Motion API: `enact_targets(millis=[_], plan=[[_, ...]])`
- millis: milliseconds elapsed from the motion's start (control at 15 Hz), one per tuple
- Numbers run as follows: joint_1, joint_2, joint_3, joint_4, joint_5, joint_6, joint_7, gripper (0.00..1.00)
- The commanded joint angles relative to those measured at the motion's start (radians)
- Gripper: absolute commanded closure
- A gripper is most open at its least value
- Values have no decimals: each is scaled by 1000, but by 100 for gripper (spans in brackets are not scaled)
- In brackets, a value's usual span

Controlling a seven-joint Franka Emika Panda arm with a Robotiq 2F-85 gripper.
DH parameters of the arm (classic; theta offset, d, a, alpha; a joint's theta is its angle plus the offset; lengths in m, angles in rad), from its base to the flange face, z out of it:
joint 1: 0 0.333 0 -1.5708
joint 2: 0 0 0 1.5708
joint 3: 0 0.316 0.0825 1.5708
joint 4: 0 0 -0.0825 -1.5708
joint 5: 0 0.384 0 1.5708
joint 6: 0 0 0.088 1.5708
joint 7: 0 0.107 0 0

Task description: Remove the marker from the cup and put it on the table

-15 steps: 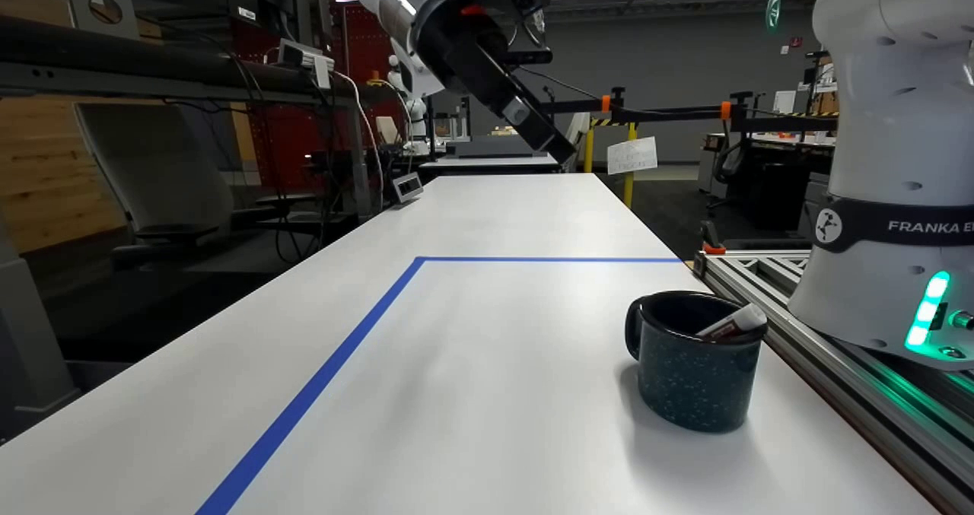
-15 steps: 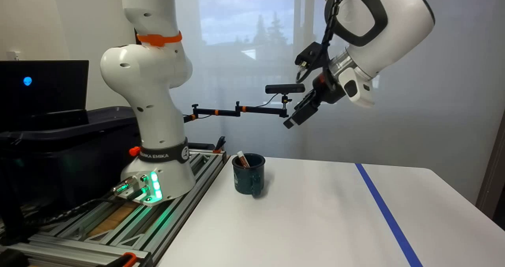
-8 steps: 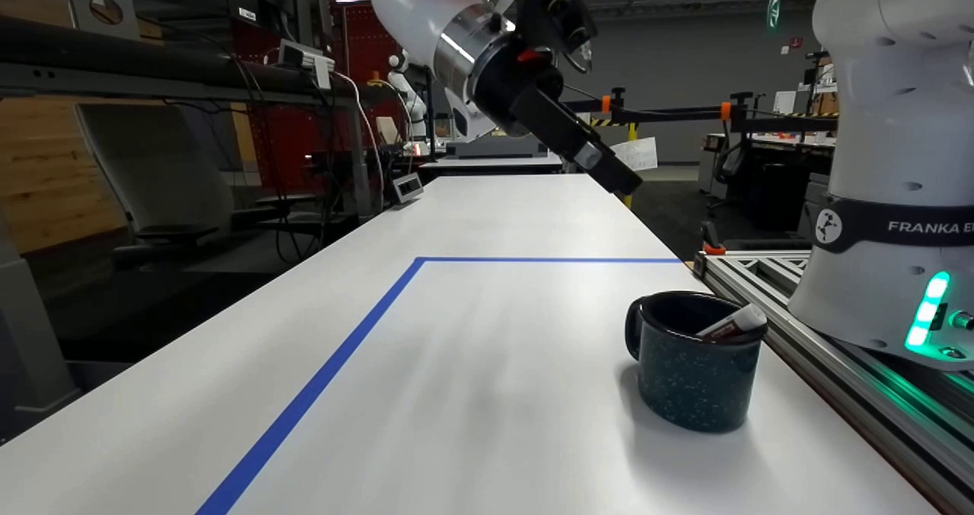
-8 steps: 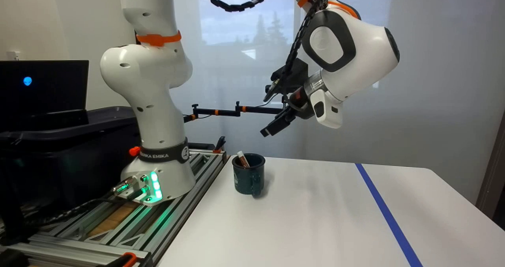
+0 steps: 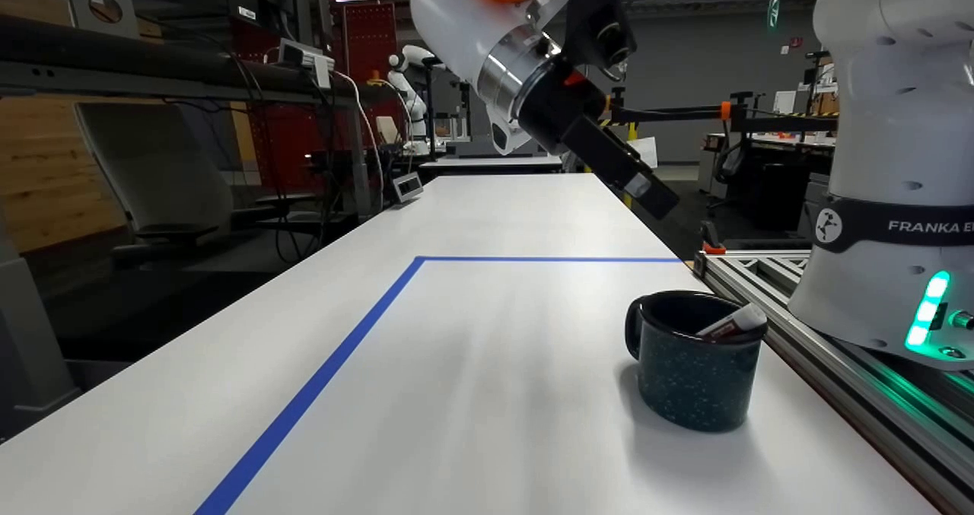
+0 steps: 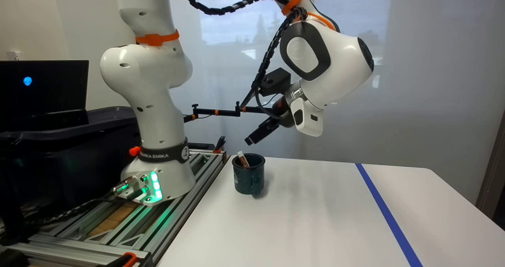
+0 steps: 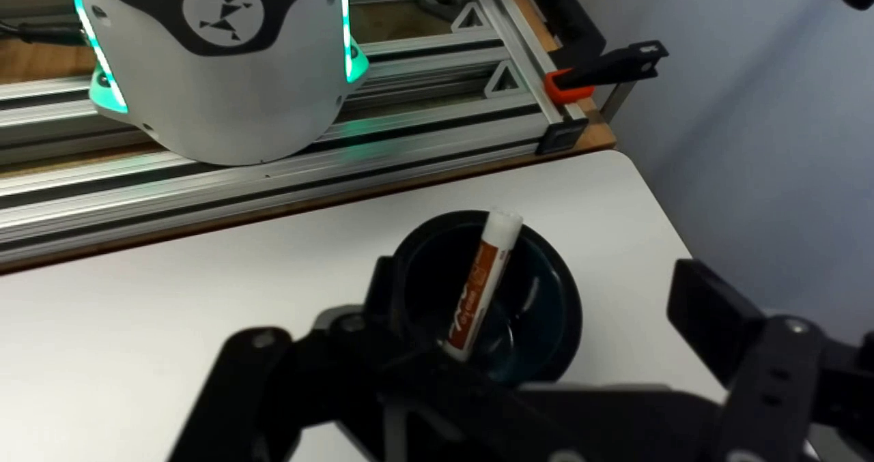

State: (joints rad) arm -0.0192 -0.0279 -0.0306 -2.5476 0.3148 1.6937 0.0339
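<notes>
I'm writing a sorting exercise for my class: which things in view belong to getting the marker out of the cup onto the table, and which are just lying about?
Belongs to the job:
dark cup
marker, leaning inside it
white table
claw, open

Just lying about:
black laptop
dark bin
office chair
small grey box

Pale-speckled dark teal cup

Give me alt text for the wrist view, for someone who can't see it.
A brown-labelled white marker leans inside a dark cup on a white table, seen from above. The open black gripper partly hides the cup. Metal rails and the robot's white base lie beyond.
</notes>
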Motion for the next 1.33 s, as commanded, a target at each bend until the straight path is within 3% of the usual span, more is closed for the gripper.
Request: enact_targets(millis=[0,533,600,867,1267], plan=[[3,-63,10,-75,-31,46,33,0],[11,-25,20,-127,79,177,-27,0],[7,-8,18,-101,27,144,-1,0],[7,-4,18,-105,52,159,-15,0],[29,36,48,-98,-2,156,87,0]])
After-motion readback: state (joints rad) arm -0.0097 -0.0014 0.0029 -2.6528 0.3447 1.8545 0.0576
